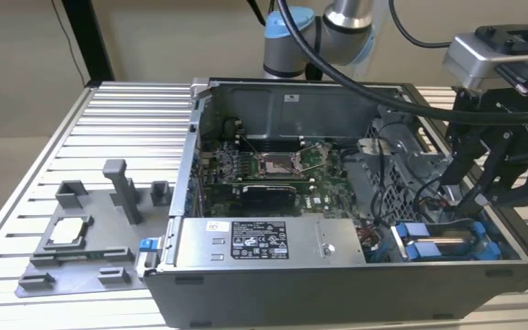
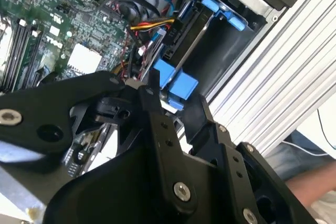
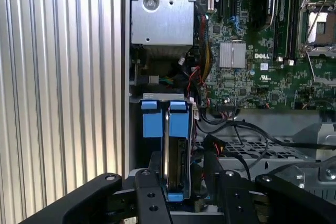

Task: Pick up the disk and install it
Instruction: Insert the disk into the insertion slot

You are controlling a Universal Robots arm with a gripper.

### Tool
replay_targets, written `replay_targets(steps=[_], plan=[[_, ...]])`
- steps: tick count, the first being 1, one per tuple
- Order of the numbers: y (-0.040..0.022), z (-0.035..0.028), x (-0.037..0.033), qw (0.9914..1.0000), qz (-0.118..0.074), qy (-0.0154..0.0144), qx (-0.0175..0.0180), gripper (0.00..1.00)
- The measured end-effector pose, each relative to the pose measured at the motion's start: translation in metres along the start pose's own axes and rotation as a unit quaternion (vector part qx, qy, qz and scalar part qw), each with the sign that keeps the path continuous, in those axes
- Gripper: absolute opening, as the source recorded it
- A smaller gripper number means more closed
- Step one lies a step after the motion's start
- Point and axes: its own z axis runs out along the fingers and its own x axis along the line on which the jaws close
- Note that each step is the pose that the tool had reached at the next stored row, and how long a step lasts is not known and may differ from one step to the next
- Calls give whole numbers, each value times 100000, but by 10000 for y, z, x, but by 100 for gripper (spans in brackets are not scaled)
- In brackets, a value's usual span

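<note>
Item: one grey metal robot arm with pale blue joint caps, standing upright behind the open black-and-grey metal computer case.
Wrist: silver block, held above the case's corner at the exterior view's right.
Gripper: black, two-fingered, pointing down into that same corner, tips just inside the case's upper edge.
Fingers: spread apart in both wrist views.
</note>
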Motion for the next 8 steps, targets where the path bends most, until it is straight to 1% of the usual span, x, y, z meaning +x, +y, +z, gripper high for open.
replay_targets(steps=[3,8], plan=[[-72,53,1,100000,3,11,1,100],[-136,144,0,100000,3,14,1,100]])
